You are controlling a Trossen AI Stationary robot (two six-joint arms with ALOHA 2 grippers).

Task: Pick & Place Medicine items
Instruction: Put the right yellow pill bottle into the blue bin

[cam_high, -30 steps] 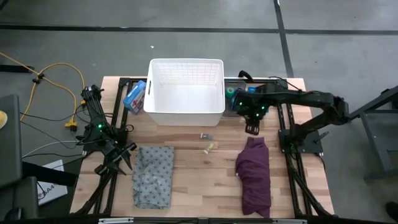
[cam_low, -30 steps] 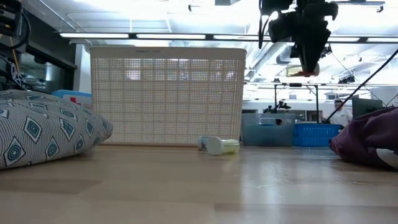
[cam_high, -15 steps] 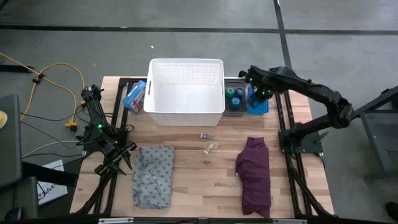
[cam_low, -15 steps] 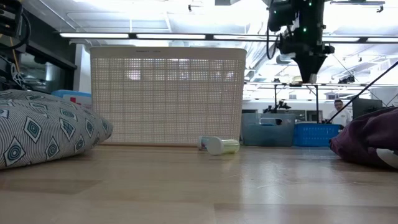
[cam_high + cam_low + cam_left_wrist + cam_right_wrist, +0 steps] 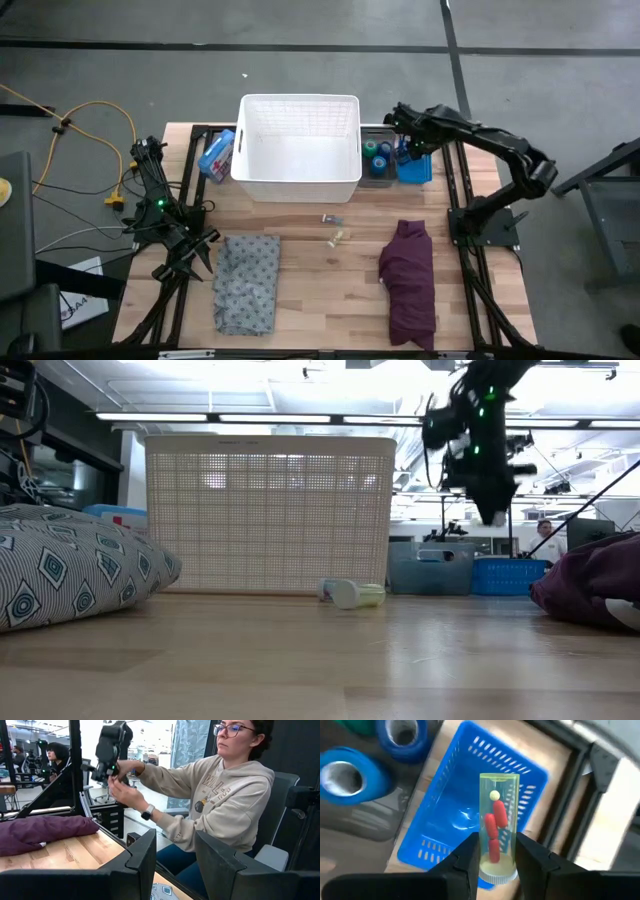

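My right gripper (image 5: 408, 150) (image 5: 497, 862) hovers over a small blue basket (image 5: 455, 815) (image 5: 416, 166) at the table's far right, shut on a clear yellowish pill vial (image 5: 497, 827) with red capsules inside. Beside the basket, a grey bin (image 5: 377, 176) holds one green roll (image 5: 371, 148) and two blue tape rolls (image 5: 345, 777) (image 5: 402, 735). A thin yellowish tube (image 5: 338, 237) (image 5: 358, 594) and a tiny clear piece (image 5: 331, 219) lie mid-table. My left gripper (image 5: 195, 250) (image 5: 175, 865) waits open at the table's left edge. My right gripper pinches the vial between its two fingers (image 5: 467, 857), which sit on either side of its white-capped end (image 5: 495, 870). The fingers come from above, pointing down, and the vial runs along them, sticking out past their tips. It is lifted clear, above the blue basket's floor.
A large white basket (image 5: 300, 150) stands at the far middle, with a blue box (image 5: 217, 155) to its left. A grey patterned cloth (image 5: 247, 282) lies near left and a purple cloth (image 5: 410, 280) near right. A person (image 5: 220, 800) sits beyond the table.
My right gripper, with the vial in it, has travelled from above the purple cloth's far end toward the table's far edge. It now stands over the blue basket, and its fingers have turned to point down.
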